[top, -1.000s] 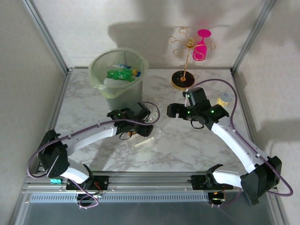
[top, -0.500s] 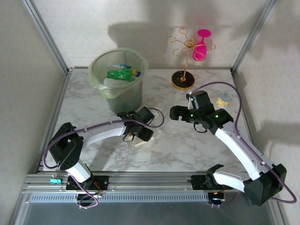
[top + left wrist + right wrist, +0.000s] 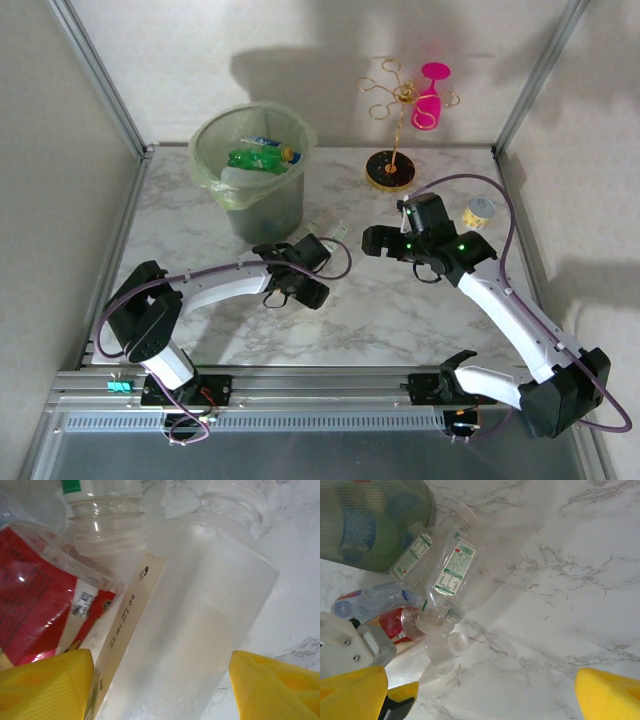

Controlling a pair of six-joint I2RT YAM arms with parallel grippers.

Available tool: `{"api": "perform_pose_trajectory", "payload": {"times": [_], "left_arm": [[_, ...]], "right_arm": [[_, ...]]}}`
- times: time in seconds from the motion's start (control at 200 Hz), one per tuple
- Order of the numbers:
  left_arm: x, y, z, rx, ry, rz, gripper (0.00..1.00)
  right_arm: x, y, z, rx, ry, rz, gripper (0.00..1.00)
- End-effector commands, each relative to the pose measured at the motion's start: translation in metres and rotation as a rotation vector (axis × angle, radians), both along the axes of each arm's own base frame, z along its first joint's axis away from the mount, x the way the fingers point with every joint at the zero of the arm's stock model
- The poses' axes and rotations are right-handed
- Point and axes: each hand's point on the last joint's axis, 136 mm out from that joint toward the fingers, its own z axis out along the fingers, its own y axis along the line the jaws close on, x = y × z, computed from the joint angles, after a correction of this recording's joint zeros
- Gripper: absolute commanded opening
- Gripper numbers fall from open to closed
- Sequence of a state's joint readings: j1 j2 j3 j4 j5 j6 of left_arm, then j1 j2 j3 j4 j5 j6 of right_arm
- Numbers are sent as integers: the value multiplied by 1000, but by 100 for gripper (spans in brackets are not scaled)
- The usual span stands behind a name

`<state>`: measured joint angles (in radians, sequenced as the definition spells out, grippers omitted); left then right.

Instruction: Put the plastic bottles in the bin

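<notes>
A frosted clear plastic bottle (image 3: 200, 615) lies on the marble. My left gripper (image 3: 160, 680) is open and straddles it, with a sliver of table showing before the right finger (image 3: 275, 685). Beside it lie a red-labelled bottle (image 3: 35, 590) and a clear bottle neck (image 3: 107, 527). In the right wrist view, two clear bottles with white-green labels (image 3: 452, 570), a blue-labelled one (image 3: 365, 600) and the red one (image 3: 395, 622) cluster by the bin (image 3: 370, 520). The pale-green bin (image 3: 250, 200) holds a green bottle (image 3: 255, 158). My right gripper (image 3: 375, 240) hovers open and empty over bare marble.
A gold wire stand with a pink goblet (image 3: 430, 100) rises at the back, on a dark round base (image 3: 390, 172). A small yellow-and-white can (image 3: 480, 212) sits near the right arm. The marble right of the bottles is bare. Metal frame posts flank the table.
My left arm came down, bringing its gripper low over the bottles beside the bin, jaws narrowing slightly. My right gripper drew back a little to the right, then held still.
</notes>
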<state>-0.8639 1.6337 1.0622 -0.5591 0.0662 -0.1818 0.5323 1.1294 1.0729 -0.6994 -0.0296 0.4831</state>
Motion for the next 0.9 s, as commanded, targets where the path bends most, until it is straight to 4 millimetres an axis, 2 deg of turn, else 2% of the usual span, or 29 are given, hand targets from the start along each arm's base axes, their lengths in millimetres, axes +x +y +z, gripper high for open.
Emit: {"api": "perform_pose_trajectory", "payload": {"times": [0.0,0.315,0.631,0.896], "left_arm": [[-14,2,-11,29,47,-42,70],[-24,-1,-16,28,77,-64,71],[-19,-5,-14,38,70,-52,79],[-2,7,-14,132,-4,3,79]], "right_arm": [[-1,-3,-6,-20,9,7,96],[-2,-3,-6,-17,9,9,96],[-4,-4,-11,-24,9,10,96],[-3,-5,-13,-25,8,6,96]]}}
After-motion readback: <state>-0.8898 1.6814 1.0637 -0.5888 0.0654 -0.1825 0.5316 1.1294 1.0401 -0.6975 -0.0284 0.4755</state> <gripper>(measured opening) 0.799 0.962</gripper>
